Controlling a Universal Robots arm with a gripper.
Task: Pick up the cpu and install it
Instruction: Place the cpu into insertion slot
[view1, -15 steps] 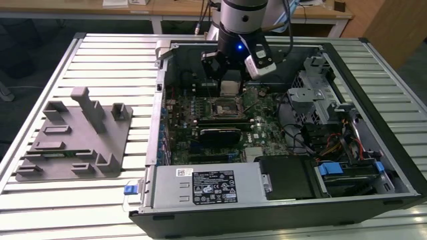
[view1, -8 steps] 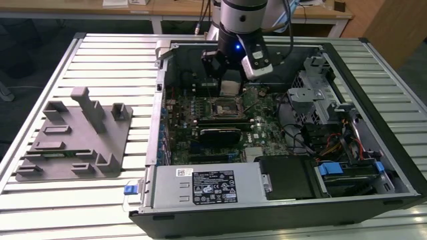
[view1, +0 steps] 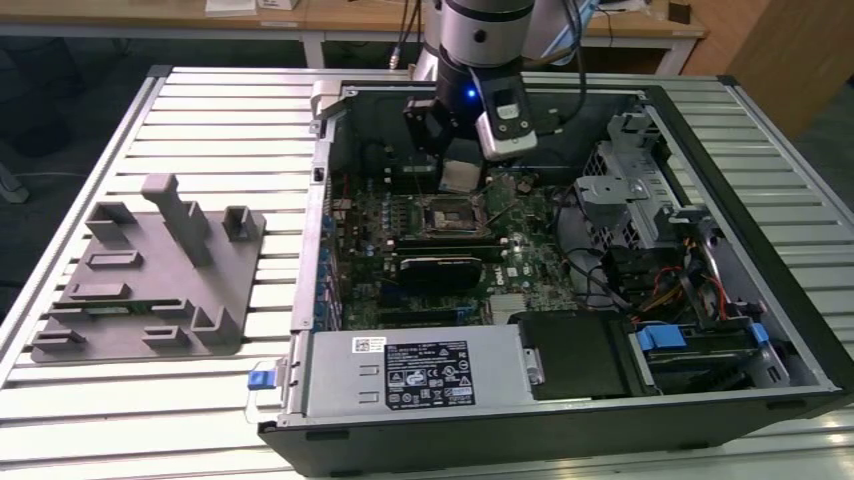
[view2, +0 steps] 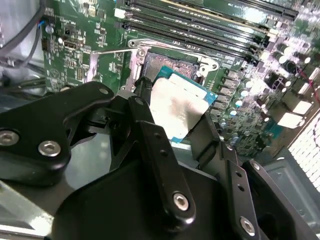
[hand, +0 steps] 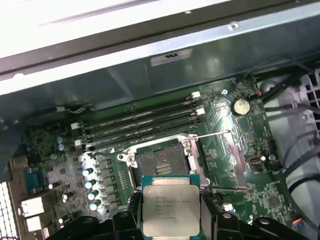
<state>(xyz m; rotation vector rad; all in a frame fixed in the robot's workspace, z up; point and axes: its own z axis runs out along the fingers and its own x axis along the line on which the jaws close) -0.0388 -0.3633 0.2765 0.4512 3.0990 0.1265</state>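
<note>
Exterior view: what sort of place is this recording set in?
Probably a robotics lab or workshop bench: an open PC case lies on a slatted metal table, a grey fixture beside it, wooden desks behind.

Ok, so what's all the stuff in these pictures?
shiny silver square cpu: one, silver, held near the socket
square black-framed socket: one, black, on the motherboard
green motherboard: one, green, inside the case
long black memory slots: four, black, beside the socket
round coin battery: one, silver, on the motherboard
black computer case: one, black, open, on the table
grey plastic fixture: one, grey, on the table at the exterior view's left
slatted metal table: one, silver, under everything
black gripper: one, black, shut on the cpu
</note>
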